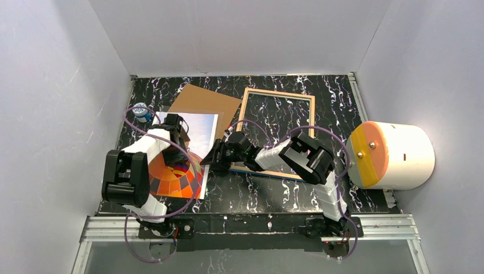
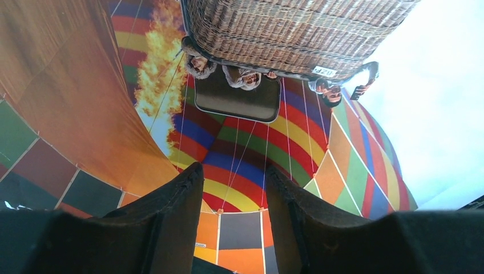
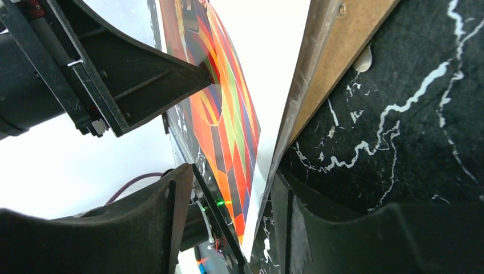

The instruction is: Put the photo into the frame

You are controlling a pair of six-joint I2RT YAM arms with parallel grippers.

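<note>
On the black, white-veined tabletop, the photo lies at the left side, print up, outside the frame. The frame lies flat at the centre-right with its wood-coloured side up, and the marbled surface shows through its opening. A brown backing board lies at an angle between the two, at the far edge of the photo.

Plain white walls enclose the tabletop on three sides. A metal rail runs along the near edge and carries both arm bases. A white drum with an orange and yellow face stands at the right edge.

The left gripper points down at the photo. Its jaws are parted with nothing between them, and the right wrist view shows one tip touching the print. The right gripper reaches to the photo's right edge. Its jaws stand wide, released, and the white border of the print runs between them.
</note>
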